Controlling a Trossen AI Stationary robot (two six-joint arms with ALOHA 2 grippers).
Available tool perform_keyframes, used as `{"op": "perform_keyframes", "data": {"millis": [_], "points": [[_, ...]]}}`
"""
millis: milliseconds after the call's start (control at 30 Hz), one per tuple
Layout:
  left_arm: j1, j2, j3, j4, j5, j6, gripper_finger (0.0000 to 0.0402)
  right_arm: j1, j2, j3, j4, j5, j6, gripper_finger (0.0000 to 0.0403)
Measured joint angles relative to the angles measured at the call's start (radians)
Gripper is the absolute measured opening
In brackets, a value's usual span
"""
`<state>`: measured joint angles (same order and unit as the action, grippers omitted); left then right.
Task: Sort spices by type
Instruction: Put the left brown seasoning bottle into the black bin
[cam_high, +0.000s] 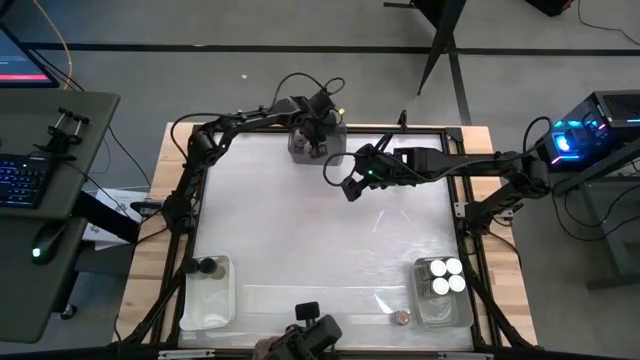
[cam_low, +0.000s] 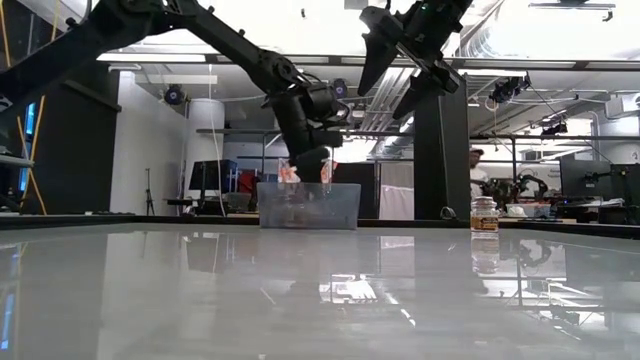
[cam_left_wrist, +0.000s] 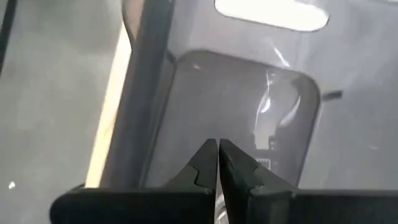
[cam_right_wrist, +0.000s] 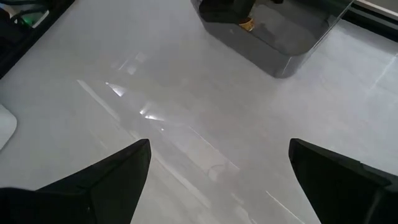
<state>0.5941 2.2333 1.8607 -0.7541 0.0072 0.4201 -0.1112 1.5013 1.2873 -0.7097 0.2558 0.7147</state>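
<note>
My left gripper (cam_high: 318, 148) reaches down into a grey bin (cam_high: 298, 152) at the table's far edge. Its fingers (cam_left_wrist: 205, 163) are shut with nothing between them, above the bin's floor (cam_left_wrist: 236, 106). In the right wrist view a small brown thing (cam_right_wrist: 247, 23) shows in the bin beside that gripper; what it is cannot be told. My right gripper (cam_high: 340, 183) hangs open above bare table, just right of the bin. A brown-topped spice jar (cam_high: 401, 318) stands alone near the front edge. White-lidded jars (cam_high: 447, 276) stand in a clear bin (cam_high: 425, 305), and a dark-lidded jar (cam_high: 207, 267) in another (cam_high: 205, 300).
The clear bins sit at the near left and near right corners. A black frame (cam_high: 185, 200) runs around the white table top. Between the far bin and the near bins lies open white table (cam_high: 320, 250). A camera mount (cam_high: 310, 335) stands at the front edge.
</note>
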Motion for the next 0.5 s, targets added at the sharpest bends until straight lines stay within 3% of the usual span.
{"op": "perform_keyframes", "data": {"millis": [267, 500], "points": [[0.000, -0.001, 0.000, -0.142, 0.007, 0.130, 0.0000, 0.000, 0.000, 0.000, 0.000, -0.001, 0.011, 0.0378], [0.003, -0.001, 0.000, -0.177, -0.038, 0.135, 0.0000, -0.002, 0.000, 0.000, 0.000, -0.001, 0.011, 0.0378]]}}
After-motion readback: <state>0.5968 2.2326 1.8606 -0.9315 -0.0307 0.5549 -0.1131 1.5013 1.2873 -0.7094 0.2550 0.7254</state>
